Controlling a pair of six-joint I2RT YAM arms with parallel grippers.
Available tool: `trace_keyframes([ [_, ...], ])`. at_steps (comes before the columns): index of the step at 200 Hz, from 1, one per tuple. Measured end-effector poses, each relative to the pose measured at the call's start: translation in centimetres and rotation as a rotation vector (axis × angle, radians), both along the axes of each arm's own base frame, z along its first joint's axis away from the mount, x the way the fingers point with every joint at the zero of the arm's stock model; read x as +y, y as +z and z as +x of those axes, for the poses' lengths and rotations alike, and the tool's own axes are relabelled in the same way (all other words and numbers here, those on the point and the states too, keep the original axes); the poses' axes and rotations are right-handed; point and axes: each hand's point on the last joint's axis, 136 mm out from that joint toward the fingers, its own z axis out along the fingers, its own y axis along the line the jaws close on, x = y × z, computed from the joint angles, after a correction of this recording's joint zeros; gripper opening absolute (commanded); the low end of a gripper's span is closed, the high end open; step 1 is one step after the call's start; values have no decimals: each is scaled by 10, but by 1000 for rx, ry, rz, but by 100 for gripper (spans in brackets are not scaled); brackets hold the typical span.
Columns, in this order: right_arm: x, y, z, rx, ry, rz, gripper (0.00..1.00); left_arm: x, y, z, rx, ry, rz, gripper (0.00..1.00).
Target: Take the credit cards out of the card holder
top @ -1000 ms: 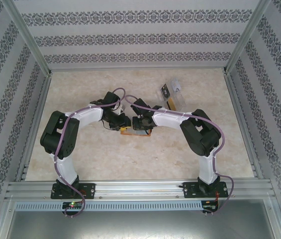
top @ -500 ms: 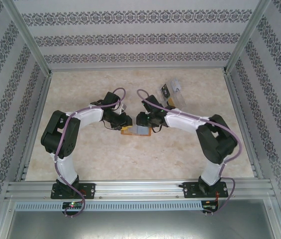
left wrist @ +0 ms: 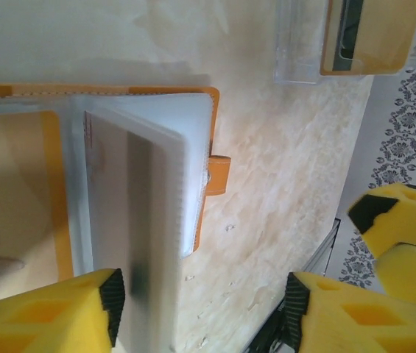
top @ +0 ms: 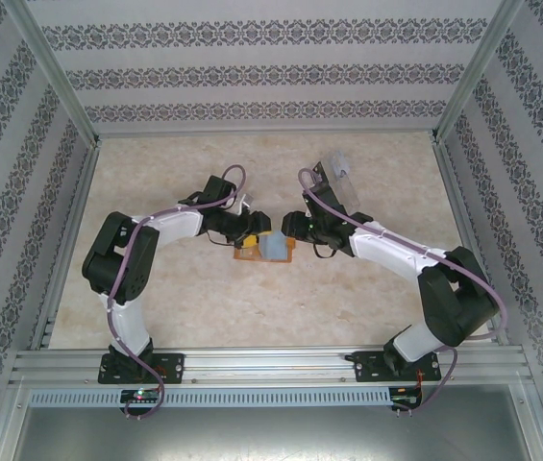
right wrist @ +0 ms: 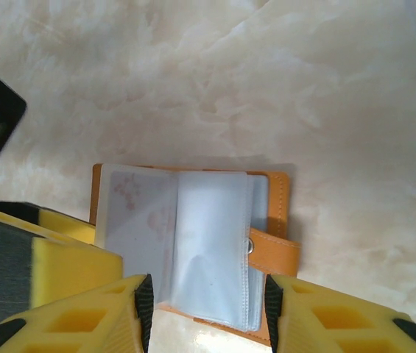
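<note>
Progress looks partial: flat orange card holder (top: pixel 266 248) lies open mid-frame on the marbled desk (top: pixel 204 307). Both the left tool (left wrist: pixel 200 294) and the right tool (right wrist: pixel 204 294) stand released, grasping nothing. One yellow-orange plastic card (left wrist: pixel 369 37) sits in the clear plastic tray (left wrist: pixel 296 51), upper right; the pockets seemingly hold more.

The card holder (right wrist: pixel 280 198) has an orange cover, smooth and matt like leather (real or imitation, I cannot tell), with a small shiny metal snap (right wrist: pixel 250 246) on its tab (right wrist: pixel 277 256). Its pockets (right wrist: pixel 211 250) are frosted, soft-looking clear plastic. The table (right wrist: pixel 230 81) is smooth, marble-patterned, with a faint sheen. The tray (left wrist: pixel 296 70) is glossy clear plastic. The 2 fingers (left wrist: pixel 355 316) of the left gripper (left wrist: pixel 200 309) are matt yellow plastic.
</note>
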Motion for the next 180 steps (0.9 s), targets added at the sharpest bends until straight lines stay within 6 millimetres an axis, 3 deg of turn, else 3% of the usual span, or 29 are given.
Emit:
trace_keyframes([
  [29,-5,-3,1,2,-19,-9,46,-5,-21,-2,58,2,-1,67],
  [88,-5,-1,1,-2,-23,-7,46,-12,-15,0,52,1,-32,68],
  [132,-5,-1,1,-2,-23,-7,46,-14,-13,-1,47,-4,-33,53],
  [180,-5,-1,1,-2,-23,-8,46,-16,-1,1,19,-10,-45,52],
])
